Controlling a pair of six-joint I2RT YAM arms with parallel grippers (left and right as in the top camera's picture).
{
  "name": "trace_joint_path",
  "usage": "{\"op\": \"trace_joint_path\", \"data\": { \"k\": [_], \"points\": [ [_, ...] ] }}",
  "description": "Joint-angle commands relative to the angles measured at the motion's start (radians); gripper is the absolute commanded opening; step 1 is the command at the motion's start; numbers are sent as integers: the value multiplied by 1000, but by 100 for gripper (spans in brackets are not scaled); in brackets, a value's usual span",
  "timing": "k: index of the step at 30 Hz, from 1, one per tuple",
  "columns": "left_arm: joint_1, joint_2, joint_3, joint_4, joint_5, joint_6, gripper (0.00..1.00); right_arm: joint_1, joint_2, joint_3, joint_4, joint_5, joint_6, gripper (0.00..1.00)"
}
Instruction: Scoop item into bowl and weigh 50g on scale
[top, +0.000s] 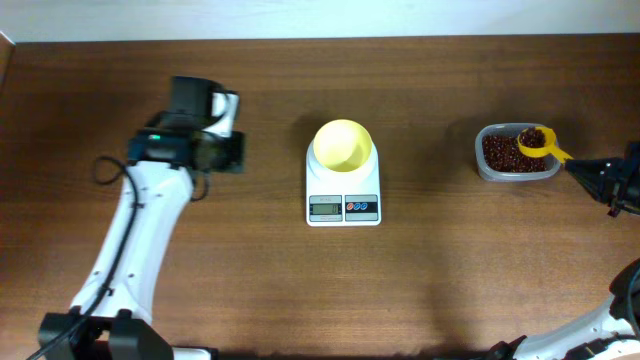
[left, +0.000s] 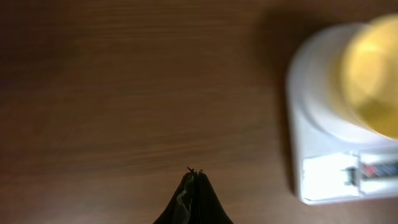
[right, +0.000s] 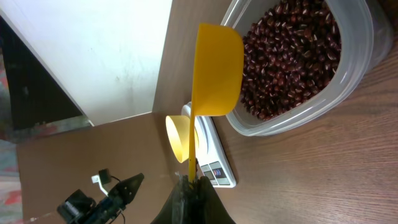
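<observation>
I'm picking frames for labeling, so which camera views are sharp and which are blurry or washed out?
Overhead: sharp and evenly lit, the scale clearly outlined. Left wrist: soft all over, the bowl and scale smeared and overbright. Right wrist: beans and scoop crisp, the white background glaring.

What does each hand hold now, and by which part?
The right hand holds the yellow scoop by the end of its handle. The left hand is shut, holding nothing.
</observation>
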Motion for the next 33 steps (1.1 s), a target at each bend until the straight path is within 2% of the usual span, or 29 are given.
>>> {"op": "trace_joint_path", "data": {
  "k": [1,7,9,10,11,13,14,19,27,33],
  "points": [
    [121,-14,-3,7,5,-11,0,-4,11,-8,-28,-31,-53,4],
    [253,-14,-3,82,-41,-11,0,-4,11,-8,-73,-32,-64,4],
    [280,-14,-3,119,-41,-11,7,-3,11,-8,-77,-41,-64,4],
    [287,-14,-3,126,-41,-11,16,-2,11,-8,-80,-44,-64,4],
    [292,-14,-3,129,-41,-11,47,-2,11,-8,-85,-43,-64,4],
    [301,-14,-3,130,-45,-10,54,-2,11,-8,-120,-81,-130,4],
    [312,-14,-3,130,-68,-10,99,-2,11,-8,-179,-130,-219,4],
    [391,-14,-3,129,-75,-10,99,37,8,-9,-364,-126,-414,4],
    [402,-14,-3,129,-76,-10,99,304,8,-9,-364,-130,-415,4],
    [402,-14,-3,129,-75,-10,99,381,8,-9,-364,-228,-396,4]
  ]
}}
